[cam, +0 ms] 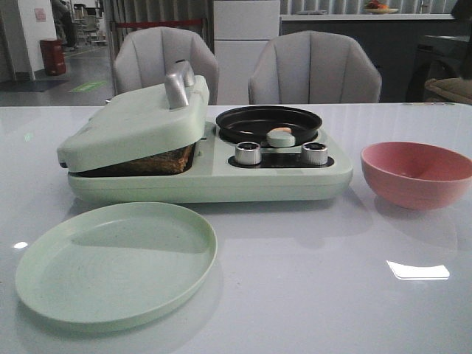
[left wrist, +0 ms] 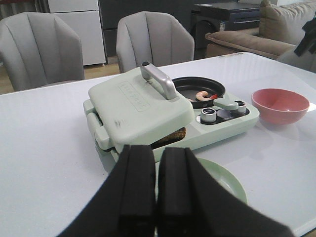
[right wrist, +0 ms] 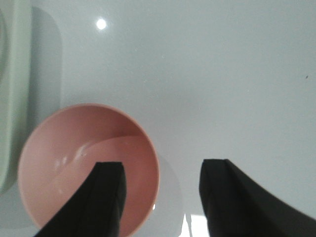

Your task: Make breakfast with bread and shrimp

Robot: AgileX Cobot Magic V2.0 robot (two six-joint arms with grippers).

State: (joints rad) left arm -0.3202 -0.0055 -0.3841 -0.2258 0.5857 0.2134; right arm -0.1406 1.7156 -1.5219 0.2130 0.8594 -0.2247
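Beyond left gripper [left wrist: 157,192]: bread [left wrist: 170,136], shrimp [left wrist: 202,94].

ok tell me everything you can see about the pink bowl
The pink bowl is round, deep and smooth, with a matte plastic-like look and a faint sheen inside. It stands upright and looks empty, on the white table, just right of the pale green breakfast maker without touching it. Nothing rests in it or grips it. In the right wrist view, the right hand hangs open above it, one finger over the bowl's inside and the other over bare table.
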